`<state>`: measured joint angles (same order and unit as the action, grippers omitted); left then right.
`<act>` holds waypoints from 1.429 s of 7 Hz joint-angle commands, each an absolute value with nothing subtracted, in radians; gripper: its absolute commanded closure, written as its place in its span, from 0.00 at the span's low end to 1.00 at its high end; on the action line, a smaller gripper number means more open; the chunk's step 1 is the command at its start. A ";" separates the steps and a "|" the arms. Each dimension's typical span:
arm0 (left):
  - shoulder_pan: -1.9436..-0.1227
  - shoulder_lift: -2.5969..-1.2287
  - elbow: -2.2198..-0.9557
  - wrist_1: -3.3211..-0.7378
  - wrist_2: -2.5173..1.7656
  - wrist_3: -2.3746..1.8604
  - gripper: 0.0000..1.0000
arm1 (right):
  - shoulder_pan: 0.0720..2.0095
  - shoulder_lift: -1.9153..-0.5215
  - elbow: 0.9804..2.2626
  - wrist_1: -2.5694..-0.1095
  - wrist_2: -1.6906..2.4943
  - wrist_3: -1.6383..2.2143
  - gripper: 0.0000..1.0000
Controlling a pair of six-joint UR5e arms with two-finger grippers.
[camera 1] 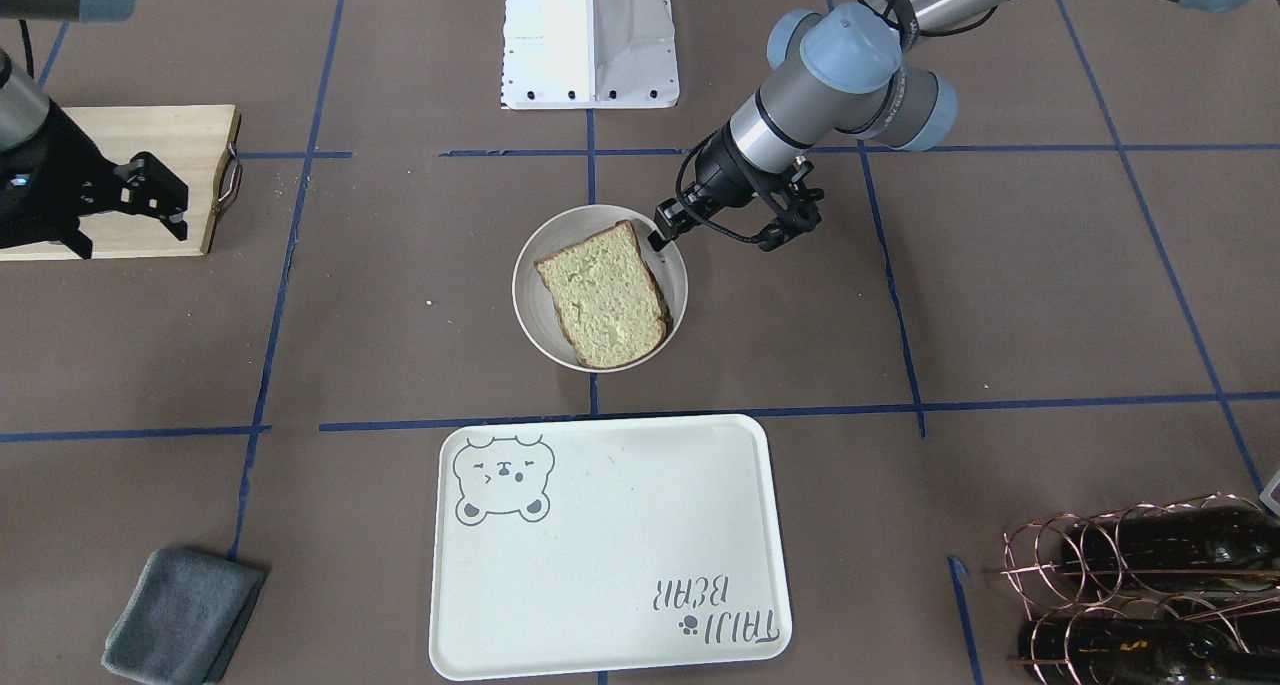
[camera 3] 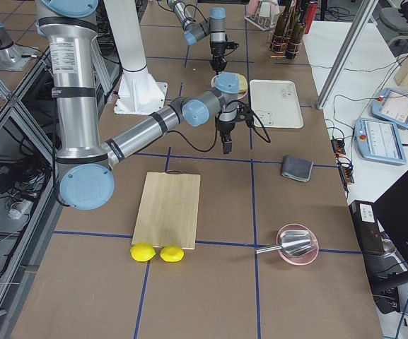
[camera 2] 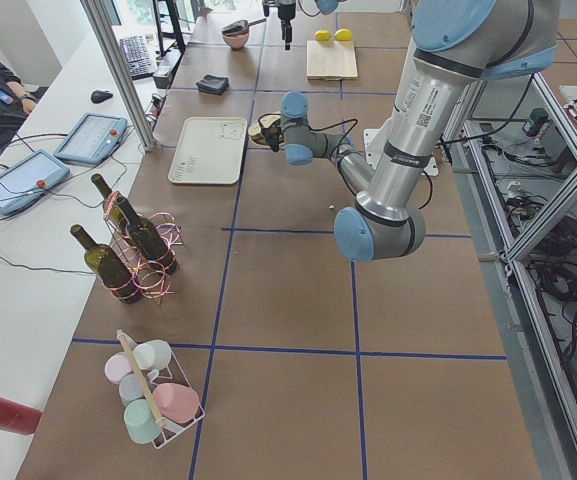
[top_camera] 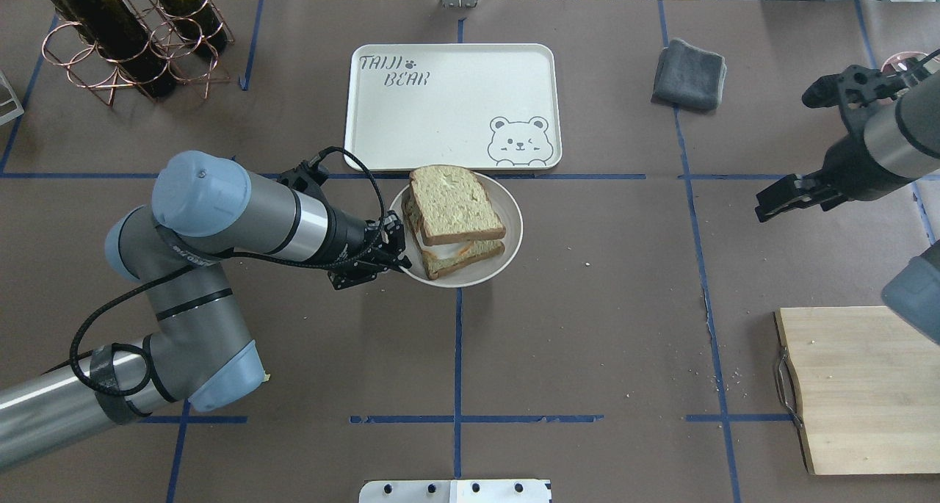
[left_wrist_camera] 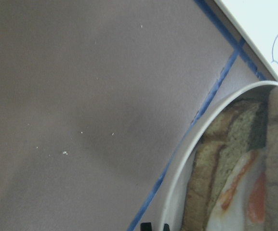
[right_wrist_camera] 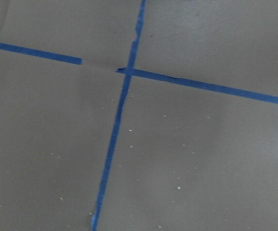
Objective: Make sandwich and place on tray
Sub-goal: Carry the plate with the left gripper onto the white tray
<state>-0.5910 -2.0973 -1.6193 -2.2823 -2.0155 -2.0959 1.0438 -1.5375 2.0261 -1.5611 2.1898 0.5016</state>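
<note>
Sandwich (top_camera: 455, 213) is stacked, so your left gripper (camera 1: 659, 236), fingers nearly closed, grips the plate (camera 1: 530, 300) rim, likely bound for the tray (camera 1: 620, 535).

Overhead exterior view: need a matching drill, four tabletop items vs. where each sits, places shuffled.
Items:
1. stacked sandwich of crusted bread slices and fried egg
2. cream-white rectangular bear-face tray
3. folded grey cloth
4. light wooden board with metal handle

Places:
A. view's lower right, on the robot's near side
B. on the small round white plate
C. far side, to the right of the tray
D. far centre, just beyond the plate

Pairs: 1-B, 2-D, 3-C, 4-A
</note>
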 commanded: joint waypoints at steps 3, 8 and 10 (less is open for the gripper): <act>-0.660 -2.271 -1.398 -2.278 -1.878 -2.294 1.00 | 1.239 -1.555 1.840 -1.557 2.198 0.191 0.00; -0.658 -2.446 -1.047 -2.402 -1.693 -2.373 1.00 | 1.289 -1.565 1.818 -1.560 2.281 0.169 0.00; -0.653 -2.496 -0.938 -2.463 -1.658 -2.422 1.00 | 1.290 -1.563 1.816 -1.560 2.281 0.169 0.00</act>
<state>-0.6559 -2.4701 -0.9947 -2.4331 -1.6769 -2.4006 1.2893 -1.5638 1.8173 -1.5601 2.2809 0.1688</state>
